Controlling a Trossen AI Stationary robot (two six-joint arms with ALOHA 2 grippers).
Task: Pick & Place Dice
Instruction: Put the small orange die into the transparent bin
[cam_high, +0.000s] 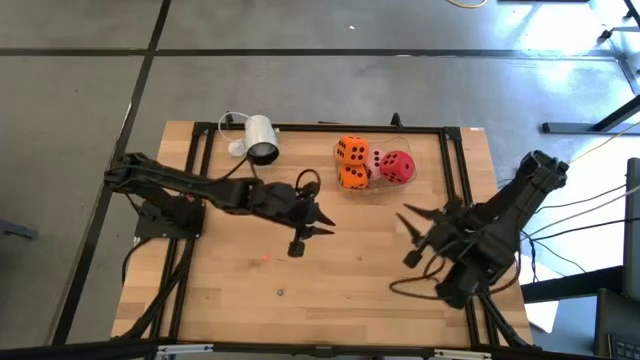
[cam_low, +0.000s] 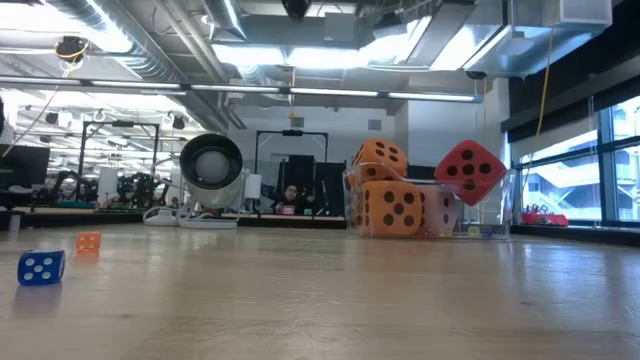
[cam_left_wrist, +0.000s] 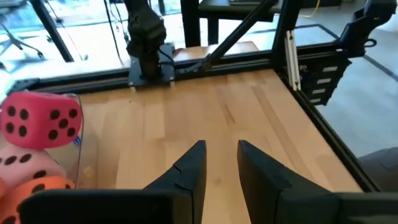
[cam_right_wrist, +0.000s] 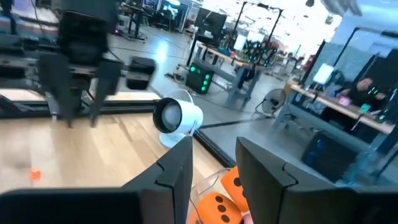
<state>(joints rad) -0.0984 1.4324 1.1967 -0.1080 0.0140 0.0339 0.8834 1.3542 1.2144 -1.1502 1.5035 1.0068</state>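
Four dice sit together in a clear container (cam_high: 372, 186) near the table's far edge. Two are orange (cam_high: 352, 150) (cam_high: 353, 177), one is pale pink (cam_high: 378, 160), and the red one (cam_high: 397, 167) lies tilted on top (cam_low: 470, 170). My left gripper (cam_high: 322, 223) hovers open over the table's middle, nearer than the container and to its left. Its wrist view shows the red die (cam_left_wrist: 43, 118) off to one side. My right gripper (cam_high: 410, 235) hovers open to the container's near right. Its wrist view shows an orange die (cam_right_wrist: 217, 205) below the fingers.
A white cylindrical lamp (cam_high: 260, 138) lies at the far edge, left of the container, with its cable beside it. A small blue die (cam_low: 40, 267) and a small orange die (cam_low: 88, 242) lie on the wood. A black frame (cam_high: 455, 160) borders the table.
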